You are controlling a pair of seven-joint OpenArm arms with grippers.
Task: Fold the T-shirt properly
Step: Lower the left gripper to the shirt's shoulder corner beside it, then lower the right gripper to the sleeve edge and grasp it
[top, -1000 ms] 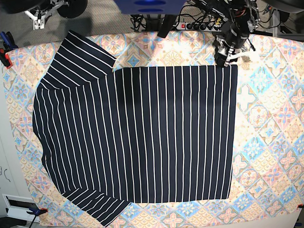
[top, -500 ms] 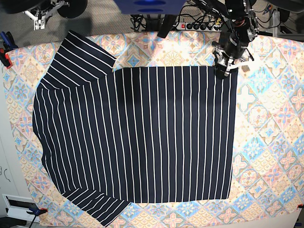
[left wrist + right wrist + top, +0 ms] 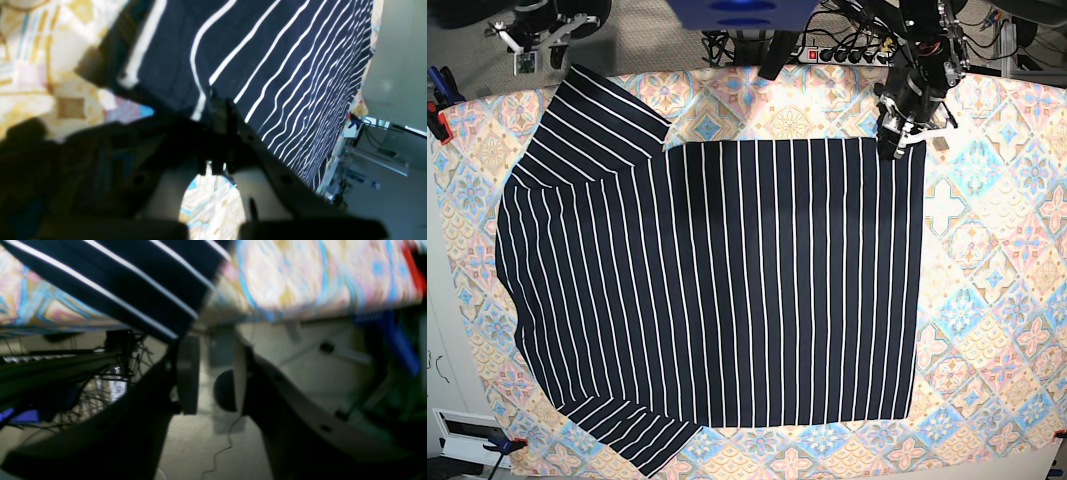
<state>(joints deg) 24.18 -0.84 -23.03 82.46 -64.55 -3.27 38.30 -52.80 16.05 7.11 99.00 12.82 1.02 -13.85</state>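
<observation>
Two grippers on cam: my L gripper (image 3: 218,110) was clenched on the T-shirt's (image 3: 717,280) hem corner; my R gripper (image 3: 213,373) was spread, nr the sleeve tip. Shirt lay flat on the patterned tablecloth (image 3: 997,300).

The T-shirt (image 3: 757,280) is matt, dark woven cloth with thin white stripes, mostly smooth, rippled in the left wrist view. Beneath it lies a patterned tablecloth (image 3: 997,300), also cloth. The right fingers (image 3: 187,373) look dark and matt, blurred. The floor (image 3: 206,446) behind them appears smooth, dull grey.
</observation>
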